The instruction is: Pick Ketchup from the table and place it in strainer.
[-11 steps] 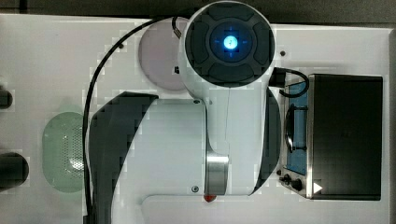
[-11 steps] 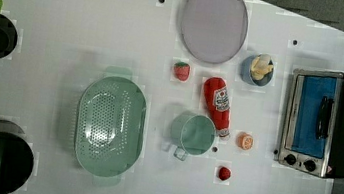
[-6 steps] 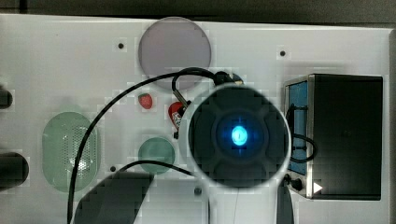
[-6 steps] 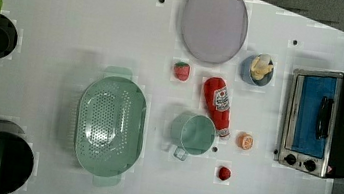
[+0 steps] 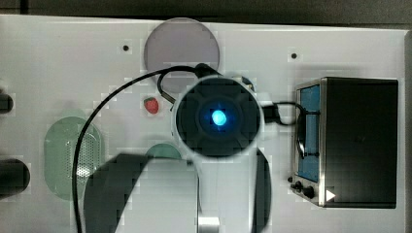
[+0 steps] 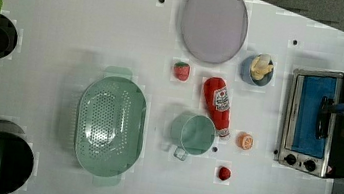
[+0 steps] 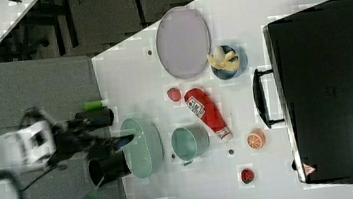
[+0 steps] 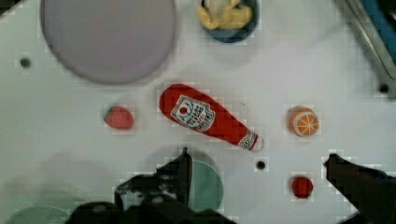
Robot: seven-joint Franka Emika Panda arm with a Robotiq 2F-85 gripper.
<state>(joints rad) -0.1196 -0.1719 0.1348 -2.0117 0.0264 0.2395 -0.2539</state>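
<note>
White desk [image 6: 69,23] is carrying everything, seen in the left view from left to right: the strainer [image 6: 111,125] is sitting empty, a green mug [image 6: 194,134] is standing beside it, and the Ketchup [image 6: 217,106] is lying flat, its cap clear of the mug's rim. In the wrist view the tool [image 8: 257,179] is hanging above with its fingers spread wide, holding nothing. A descent could be nudging the mug or the strawberry [image 6: 181,70], because both are crowding the bottle. Open desk is lying between bottle and toaster oven [image 6: 325,122]; the strainer's far side is offering free room.
</note>
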